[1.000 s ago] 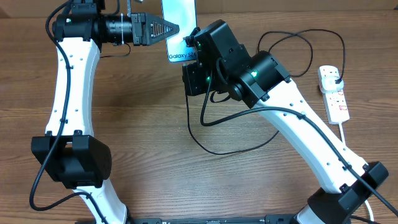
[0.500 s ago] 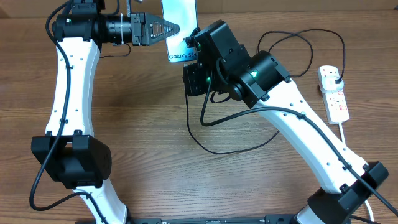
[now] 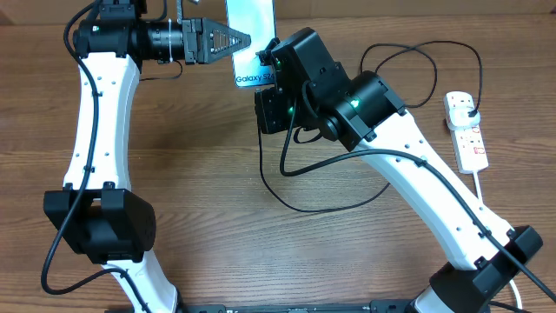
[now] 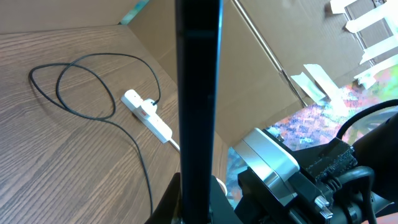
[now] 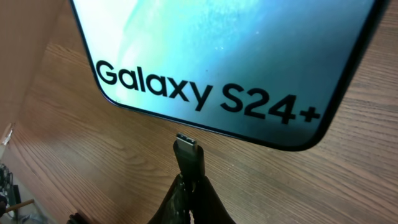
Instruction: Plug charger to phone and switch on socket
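The phone [image 3: 250, 35] is held up in the air above the back of the table, its light blue screen reading "Galaxy S24+" [image 5: 217, 50]. My left gripper [image 3: 241, 39] is shut on its left edge; in the left wrist view the phone [image 4: 199, 93] shows as a black edge rising from my fingers. My right gripper [image 5: 193, 190] is shut on the charger's connector tip [image 5: 186, 149], which points at the phone's bottom edge, just short of it. The charger's black cable [image 3: 408, 50] loops across to the white socket [image 3: 466, 130] at the right, where a black plug sits.
The charger's slack forms a loop [image 3: 317, 204] on the wood under my right arm [image 3: 408, 165]. The socket's white cord [image 3: 495, 204] trails toward the front right. A cardboard wall [image 4: 249, 68] stands behind the table.
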You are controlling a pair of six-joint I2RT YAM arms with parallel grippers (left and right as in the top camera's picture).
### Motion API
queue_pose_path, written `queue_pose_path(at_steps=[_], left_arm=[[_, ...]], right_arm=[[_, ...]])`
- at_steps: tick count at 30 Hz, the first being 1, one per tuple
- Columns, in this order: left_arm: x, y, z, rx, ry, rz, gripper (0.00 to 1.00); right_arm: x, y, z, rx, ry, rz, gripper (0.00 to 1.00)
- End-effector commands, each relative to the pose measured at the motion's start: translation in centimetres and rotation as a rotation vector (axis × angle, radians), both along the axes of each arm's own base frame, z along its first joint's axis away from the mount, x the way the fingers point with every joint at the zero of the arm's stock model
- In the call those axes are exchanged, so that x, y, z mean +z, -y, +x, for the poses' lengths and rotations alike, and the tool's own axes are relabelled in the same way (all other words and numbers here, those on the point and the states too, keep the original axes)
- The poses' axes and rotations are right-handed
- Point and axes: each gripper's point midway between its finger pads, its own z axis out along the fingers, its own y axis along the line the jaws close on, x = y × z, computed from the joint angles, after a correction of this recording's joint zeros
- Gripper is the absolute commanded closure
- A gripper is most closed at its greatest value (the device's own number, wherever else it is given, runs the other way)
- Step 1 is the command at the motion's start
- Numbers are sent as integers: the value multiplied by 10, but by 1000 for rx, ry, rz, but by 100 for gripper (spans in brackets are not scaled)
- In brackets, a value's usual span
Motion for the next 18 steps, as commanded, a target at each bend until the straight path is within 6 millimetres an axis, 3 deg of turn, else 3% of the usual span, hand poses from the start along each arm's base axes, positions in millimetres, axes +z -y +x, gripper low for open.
queue_pose_path(at_steps=[1,18], left_arm=[[14,2,-8,-36,44,-37,96],[12,7,-7,-40,80,-19,96]], right_arm=[[9,-1,2,-4,24,19,96],[5,6,4,-27,23,-14,96]])
